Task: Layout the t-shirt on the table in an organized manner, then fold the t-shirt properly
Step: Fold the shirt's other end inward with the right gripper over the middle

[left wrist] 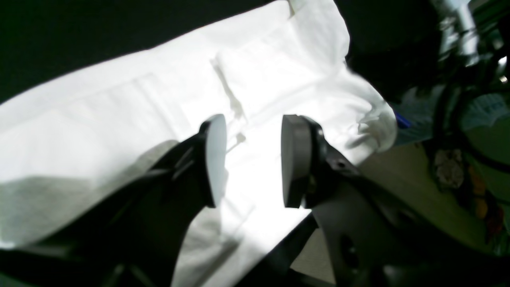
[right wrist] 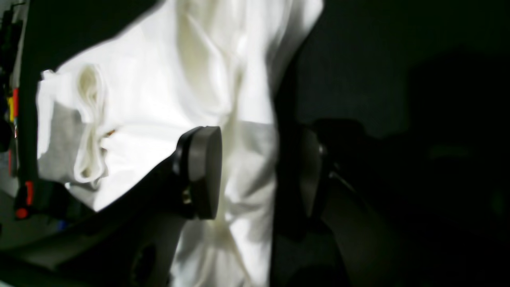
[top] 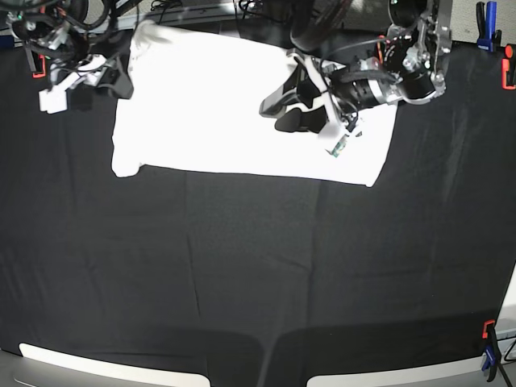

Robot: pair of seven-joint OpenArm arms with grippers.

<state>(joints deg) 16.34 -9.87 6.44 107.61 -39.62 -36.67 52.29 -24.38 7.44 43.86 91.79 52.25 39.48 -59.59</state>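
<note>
The white t-shirt lies spread at the far edge of the black table, plain side up; no print shows. My left gripper is open and empty high above the shirt's middle right; in the left wrist view the gripper hangs over flat white cloth. My right gripper is open and empty at the shirt's left edge; in the right wrist view the gripper straddles the cloth edge, with a bunched sleeve to the left.
Red clamps and a blue clamp grip the table's far edge. Another clamp sits at the near right corner. Cables and gear crowd the far edge behind the shirt. Bare black cloth fills the front.
</note>
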